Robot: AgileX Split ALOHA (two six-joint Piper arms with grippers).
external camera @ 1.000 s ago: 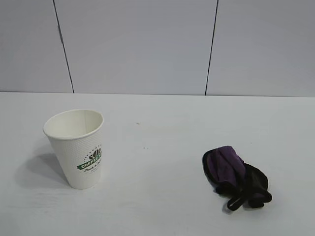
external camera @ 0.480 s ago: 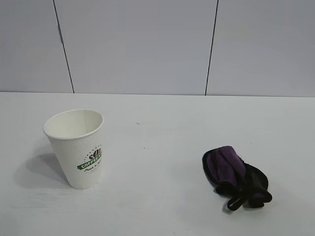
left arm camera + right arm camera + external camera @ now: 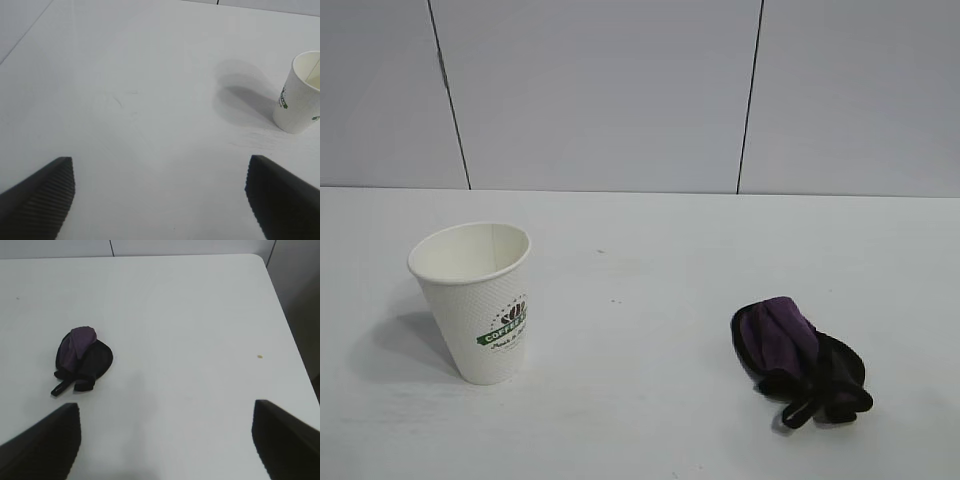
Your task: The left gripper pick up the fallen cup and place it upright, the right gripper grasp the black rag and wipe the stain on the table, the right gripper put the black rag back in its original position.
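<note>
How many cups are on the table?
1. The cup stands upright on the left part of the white table in the exterior view, well apart from the black rag on the right. No other cup shows in any view.

White dimpled cup (image 3: pixel 475 300); black-and-purple rag (image 3: pixel 798 358).

The table (image 3: pixel 650 260) is obstructed only by the cup (image 3: pixel 480 300) at near left and the rag (image 3: pixel 798 360) at near right; a wide gap is left between them.
</note>
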